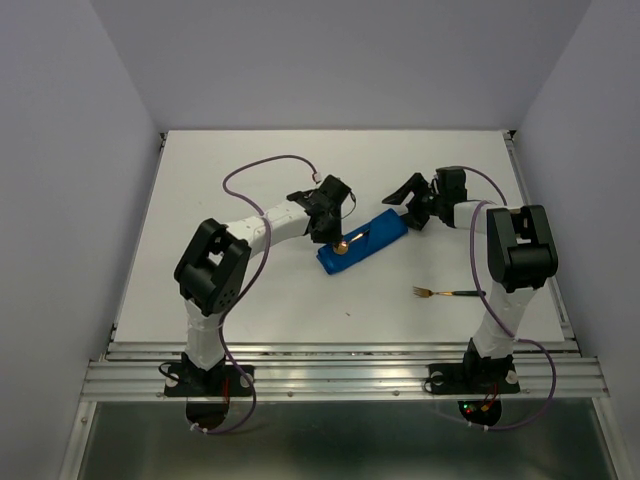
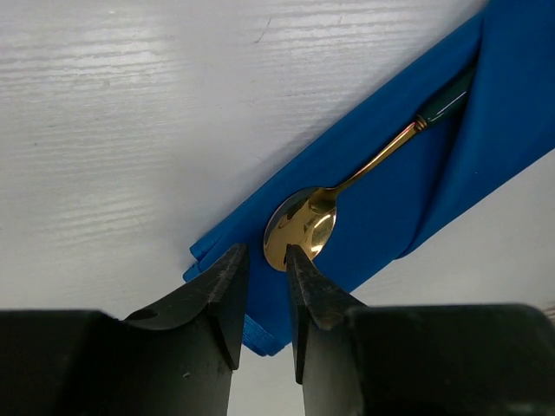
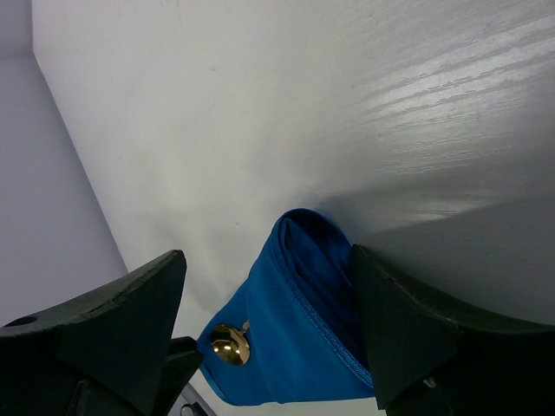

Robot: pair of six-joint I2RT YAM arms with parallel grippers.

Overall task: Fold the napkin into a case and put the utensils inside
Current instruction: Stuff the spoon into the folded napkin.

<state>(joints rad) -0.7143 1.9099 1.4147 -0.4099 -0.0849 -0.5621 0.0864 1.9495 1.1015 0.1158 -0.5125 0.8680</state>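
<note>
The left gripper (image 2: 264, 256) has its jaws drawn narrow, with a slim gap showing and nothing visibly clamped. Its tips sit just short of the bowl of the spoon (image 2: 299, 230). The spoon's handle is tucked into the case (image 1: 365, 243), which lies slantwise near the middle of the table (image 1: 250, 310). The right gripper (image 3: 267, 260) stands wide, straddling the case's far end. 1 utensil remains out: the fork (image 1: 447, 293), near the table's right near corner. It looks light, stiff and slick, lying flat, so pinch its thin handle crosswise. The cloth is limp and likely to slide.
</note>
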